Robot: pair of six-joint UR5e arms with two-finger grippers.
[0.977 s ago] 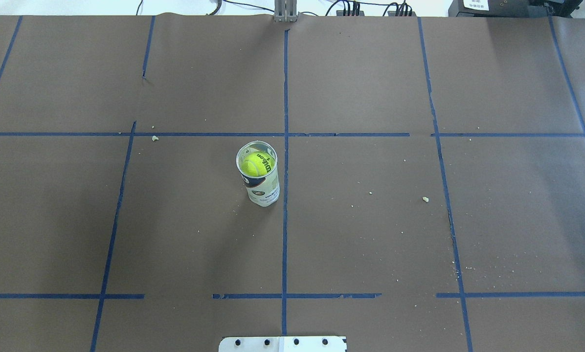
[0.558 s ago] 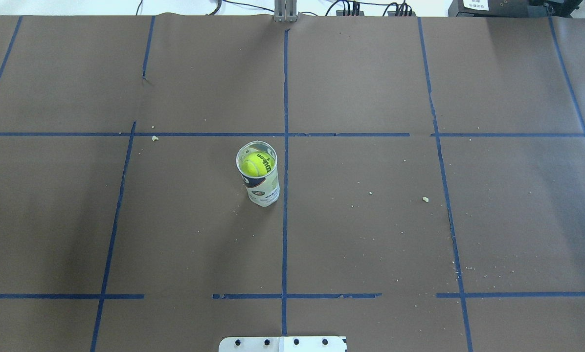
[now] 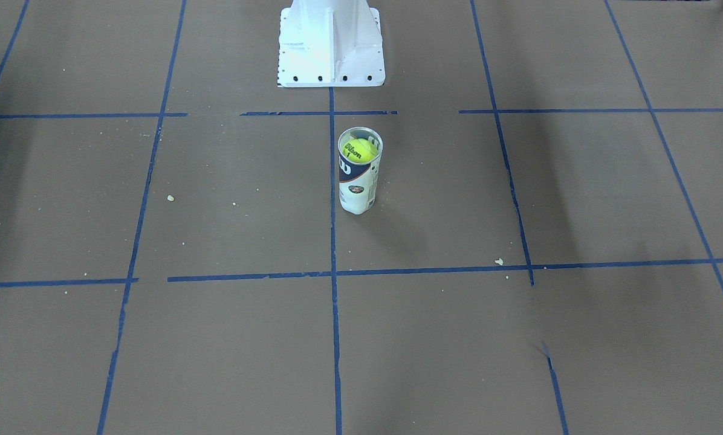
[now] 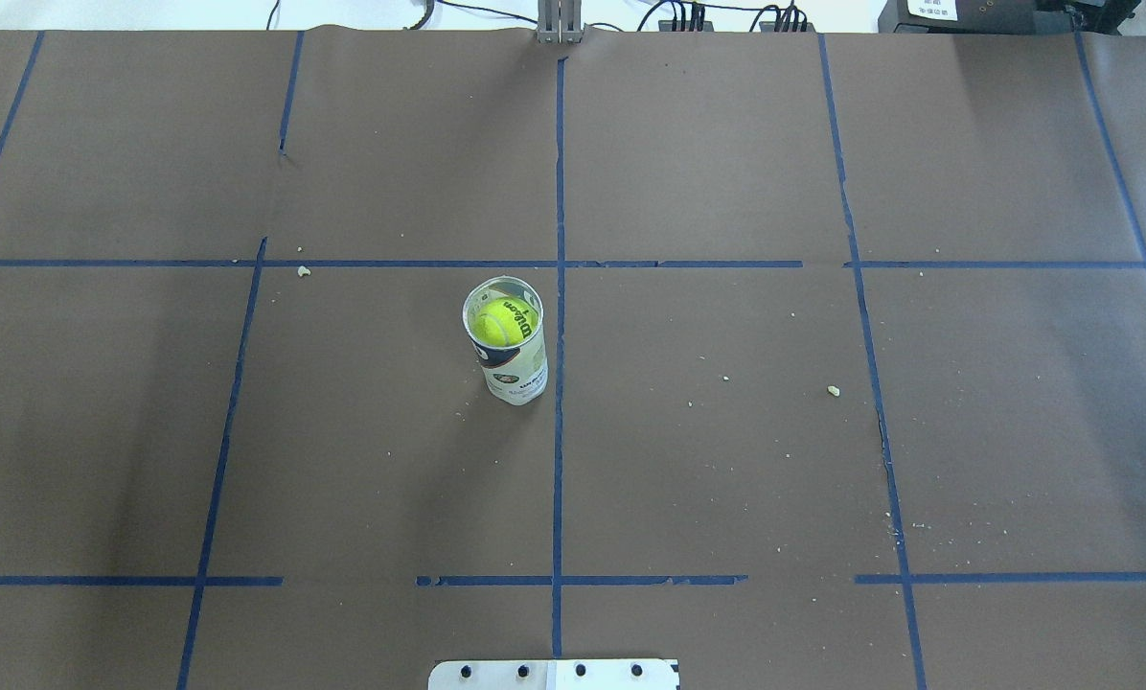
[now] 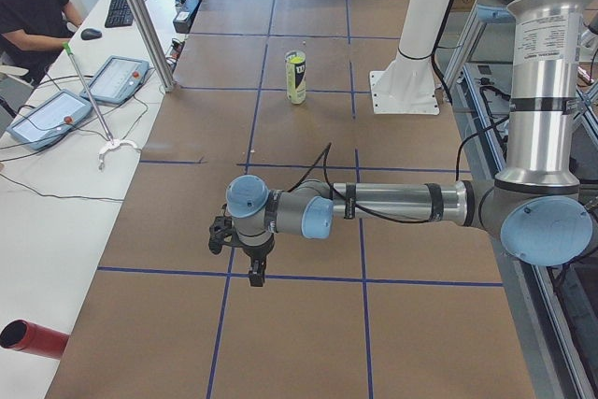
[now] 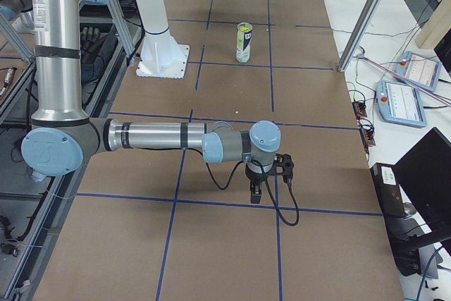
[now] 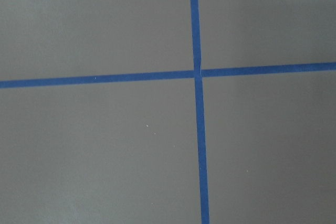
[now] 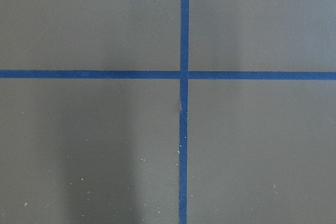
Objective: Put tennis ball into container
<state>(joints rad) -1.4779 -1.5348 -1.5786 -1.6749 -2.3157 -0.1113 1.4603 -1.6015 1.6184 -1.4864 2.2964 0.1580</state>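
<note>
The tennis ball [image 4: 496,326] sits inside the container [image 4: 517,372], near the top of the clear can, with its black print facing up. The container stands upright just left of the centre tape line in the overhead view. From the front, the tennis ball [image 3: 359,150] shows through the open rim of the container [image 3: 356,188]. Neither gripper shows in the overhead or front views. My left gripper [image 5: 252,276] hangs over the table's left end and my right gripper [image 6: 255,195] over the right end, both far from the can. I cannot tell whether either is open or shut.
The white robot base [image 3: 330,42] stands behind the can. Blue tape lines cross the brown table, with small crumbs [image 4: 833,390] scattered about. An operator [image 5: 28,7] sits beside the table with tablets [image 5: 117,77], and a red cylinder [image 5: 33,338] lies near the corner.
</note>
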